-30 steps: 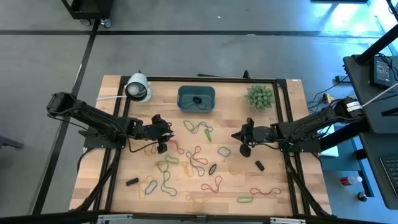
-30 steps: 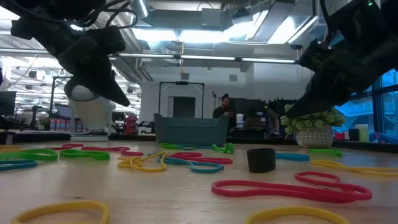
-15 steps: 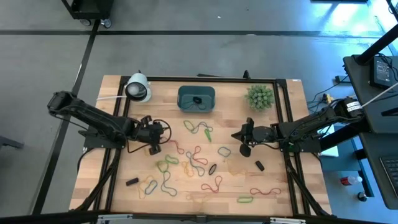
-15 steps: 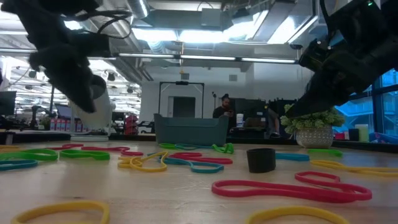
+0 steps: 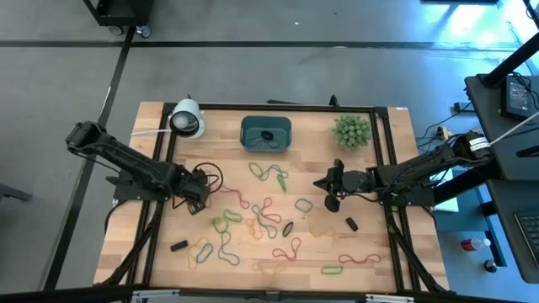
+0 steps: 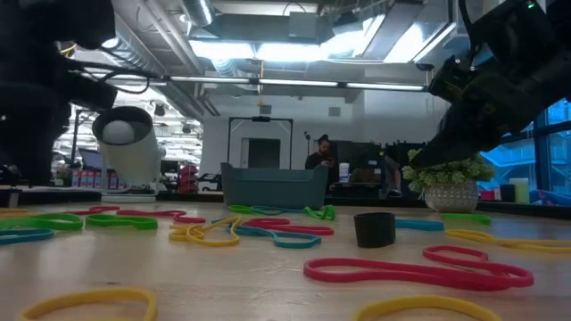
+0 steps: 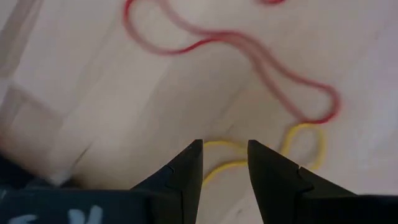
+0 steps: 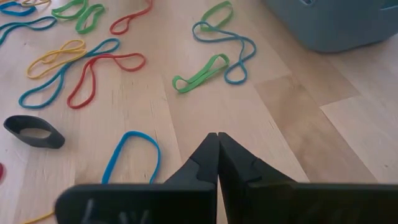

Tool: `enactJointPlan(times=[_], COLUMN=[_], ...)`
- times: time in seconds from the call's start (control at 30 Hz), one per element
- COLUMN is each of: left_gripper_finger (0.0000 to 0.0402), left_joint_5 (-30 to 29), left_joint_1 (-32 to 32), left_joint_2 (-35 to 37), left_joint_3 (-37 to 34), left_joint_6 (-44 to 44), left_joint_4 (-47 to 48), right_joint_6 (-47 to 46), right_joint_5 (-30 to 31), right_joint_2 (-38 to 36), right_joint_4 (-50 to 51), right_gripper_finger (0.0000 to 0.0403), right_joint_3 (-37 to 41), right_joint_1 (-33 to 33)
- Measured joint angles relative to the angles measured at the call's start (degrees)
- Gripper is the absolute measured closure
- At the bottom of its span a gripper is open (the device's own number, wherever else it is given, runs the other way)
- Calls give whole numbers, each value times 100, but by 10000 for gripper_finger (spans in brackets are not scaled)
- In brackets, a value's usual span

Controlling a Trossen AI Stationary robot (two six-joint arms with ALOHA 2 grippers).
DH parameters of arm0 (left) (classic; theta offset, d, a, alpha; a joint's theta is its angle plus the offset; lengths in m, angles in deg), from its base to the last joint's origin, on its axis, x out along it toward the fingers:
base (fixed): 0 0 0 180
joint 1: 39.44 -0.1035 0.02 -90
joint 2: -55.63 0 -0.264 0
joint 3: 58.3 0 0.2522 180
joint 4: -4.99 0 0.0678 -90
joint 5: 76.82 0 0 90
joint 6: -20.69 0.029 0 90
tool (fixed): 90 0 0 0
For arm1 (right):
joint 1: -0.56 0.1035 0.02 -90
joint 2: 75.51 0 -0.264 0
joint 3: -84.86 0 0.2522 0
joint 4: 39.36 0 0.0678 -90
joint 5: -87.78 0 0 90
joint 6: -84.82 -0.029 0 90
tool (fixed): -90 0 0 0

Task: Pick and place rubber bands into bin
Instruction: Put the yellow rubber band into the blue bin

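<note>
Low over the wooden table [image 5: 379, 244], left gripper [image 7: 225, 163] angled down, fingers [image 7: 186, 171] parted narrowly above a yellow band [image 7: 298, 146] beside a red band [image 7: 249, 53], holding nothing. Farther right, right gripper [image 8: 217, 155] stretched in from the table's edge, fingers pressed together, empty. Rubber bands [image 5: 265, 215] scattered mid-table; bin [image 5: 266, 133] at the far edge.

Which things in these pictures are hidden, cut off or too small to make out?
- Inside of the bin: high view shows one dark item, too small to identify; in the low view the wall hides it.
- Yellow band: left wrist view, partly hidden behind the left gripper.
- Blue band: right wrist view, its near end covered by the shut right gripper.
</note>
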Motion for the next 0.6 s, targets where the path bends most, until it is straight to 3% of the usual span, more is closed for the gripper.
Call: enactJointPlan(times=[0.2, 0.6], left_gripper_finger=[281, 281], left_joint_5=[-11, 174], left_joint_1=[-107, -132], left_joint_2=[-300, -1321], left_joint_3=[0, -2], left_joint_6=[-617, 156], left_joint_4=[313, 252], right_joint_6=[7, 13], right_joint_5=[0, 0], right_joint_2=[0, 2], right_joint_4=[-42, -98], right_gripper_finger=[396, 396], right_joint_3=[0, 0], right_joint_1=[0, -2])
